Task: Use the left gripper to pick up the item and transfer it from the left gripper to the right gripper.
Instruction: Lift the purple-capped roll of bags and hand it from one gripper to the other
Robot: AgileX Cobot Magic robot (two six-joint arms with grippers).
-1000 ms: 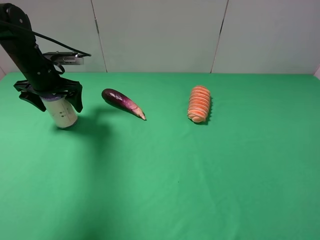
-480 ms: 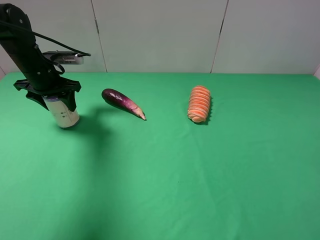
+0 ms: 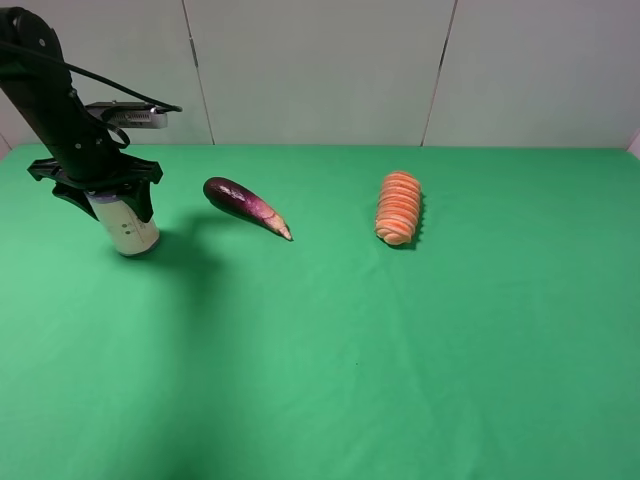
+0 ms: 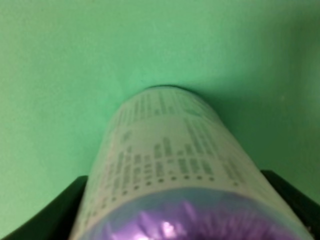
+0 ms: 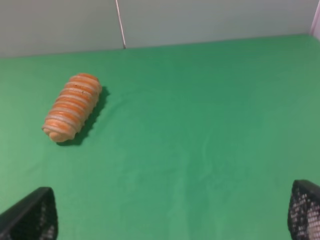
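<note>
The cream-white can [image 3: 130, 228] stands at the far left of the green cloth [image 3: 400, 350]. It is tilted, with its upper end leaning toward the back left. Its lower end appears to rest on the cloth, where it casts a dark shadow to the right. In the left wrist view the can [image 4: 170, 160] fills the lower middle of the picture. Its shiny purple end is nearest the camera, and rows of small black print run along its side, too blurred to read.

The left gripper [image 3: 105, 198] comes down over the can's upper end on a glossy black arm. Its 2 black fingers [image 4: 45, 215] sit against opposite sides of the can just below the purple end, so the jaws are pinching the can.

The dark purple eggplant [image 3: 245, 205] lies near the can on its right, clear of it, with its pale tip pointing toward the front right. The orange ribbed piece [image 3: 398, 208] lies further right, well apart from both, with its long side running front to back.

The right gripper [image 5: 167, 220] does not show in the high view. Its own wrist view shows only the 2 black finger ends [image 5: 30, 215] at the picture's lower corners. They are spread wide with nothing between them but cloth. That view also shows the orange ribbed piece [image 5: 72, 107] well ahead of the gripper. A pale panelled wall [image 3: 320, 70] stands behind the cloth.
</note>
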